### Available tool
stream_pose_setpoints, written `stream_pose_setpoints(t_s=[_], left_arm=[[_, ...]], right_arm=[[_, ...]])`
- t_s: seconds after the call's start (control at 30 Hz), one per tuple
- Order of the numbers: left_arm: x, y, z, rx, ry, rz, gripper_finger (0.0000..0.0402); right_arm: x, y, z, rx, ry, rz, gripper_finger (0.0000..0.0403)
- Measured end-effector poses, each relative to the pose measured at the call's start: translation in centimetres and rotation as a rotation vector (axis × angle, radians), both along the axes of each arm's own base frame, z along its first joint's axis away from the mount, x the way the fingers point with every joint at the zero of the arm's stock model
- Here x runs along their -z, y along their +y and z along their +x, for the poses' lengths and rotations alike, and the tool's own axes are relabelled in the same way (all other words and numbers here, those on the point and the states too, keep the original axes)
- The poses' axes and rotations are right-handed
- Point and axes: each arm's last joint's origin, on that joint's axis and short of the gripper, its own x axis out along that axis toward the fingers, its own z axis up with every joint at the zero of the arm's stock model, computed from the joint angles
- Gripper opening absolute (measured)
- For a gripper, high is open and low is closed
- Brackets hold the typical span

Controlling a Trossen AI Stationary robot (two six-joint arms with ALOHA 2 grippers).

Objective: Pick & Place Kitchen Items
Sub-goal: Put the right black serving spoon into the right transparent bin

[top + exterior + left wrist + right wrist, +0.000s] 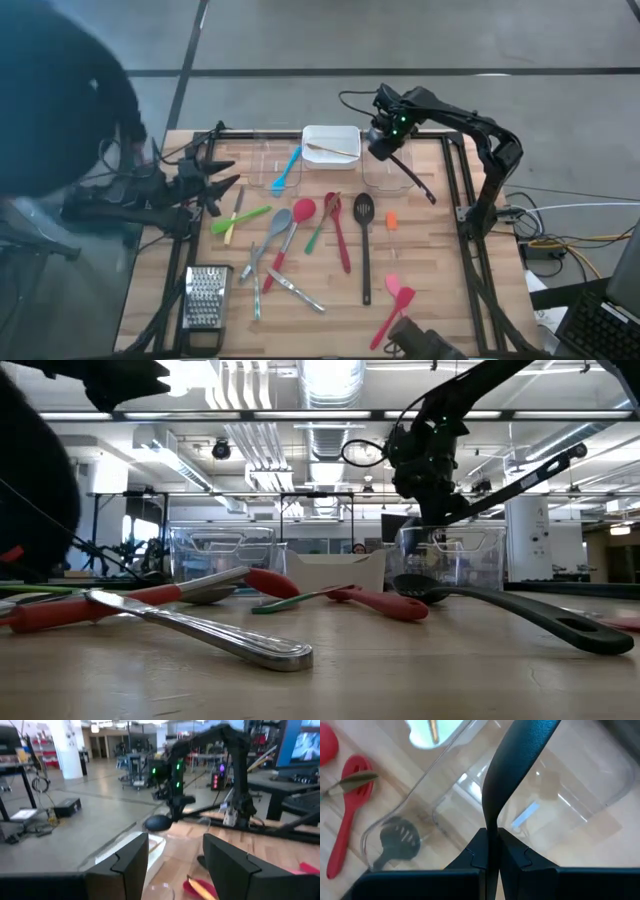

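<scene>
Over clear bin (388, 168), right gripper (491, 851) pinching black utensil (512, 765)

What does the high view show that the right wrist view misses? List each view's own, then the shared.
High view only: the metal grater, the blue spoon in its clear bin, and the left claw waiting open at the table's left edge.
Right wrist view only: a close-up of the right claw shut tight on a black utensil handle.
Both: the clear bin, the black slotted spoon, the red slotted spatula.

Two dark, slim, jointed arms. Looping black cable and green lights at the right arm's (470, 120) wrist. Flat, matte black fingers (131, 865) with stepped inner edges.
</scene>
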Motion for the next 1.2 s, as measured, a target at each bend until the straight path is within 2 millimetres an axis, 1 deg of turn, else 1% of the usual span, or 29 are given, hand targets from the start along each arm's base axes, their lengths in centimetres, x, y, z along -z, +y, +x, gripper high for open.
stream_pose_setpoints(t_s=[0.2, 0.5, 0.67, 0.8, 0.9, 1.1, 1.2], left_arm=[[-0.3, 0.0, 0.9, 0.002, -0.007, 0.049, 0.0193], [-0.3, -0.2, 2.2, 0.016, -0.001, 0.072, 0.0193], [-0.5, -0.2, 2.7, 0.032, -0.006, 0.076, 0.0193], [-0.4, -0.3, 3.2, 0.05, -0.008, 0.075, 0.0193], [-0.4, -0.3, 3.4, 0.051, -0.01, 0.074, 0.0193], [-0.4, -0.4, 3.5, 0.074, -0.015, 0.059, 0.0193], [-0.3, -0.4, 3.6, 0.079, -0.006, 0.059, 0.0193]], right_arm=[[0.7, -0.1, 0.1, 0.016, -0.013, -0.009, 0.0011], [2.8, -0.1, -0.3, 0.022, -0.008, -0.005, 0.0011], [3.5, 0.1, -0.4, 0.02, -0.008, -0.002, 0.0011], [3.6, 0.0, -0.3, 0.02, -0.018, -0.01, 0.0011], [3.9, -0.1, -0.2, 0.016, -0.022, 0.005, 0.0011], [5.6, -0.5, 0.4, -0.014, -0.003, 0.053, 0.0011], [6.0, -0.7, 0.4, -0.017, 0.002, 0.057, 0.0014]])
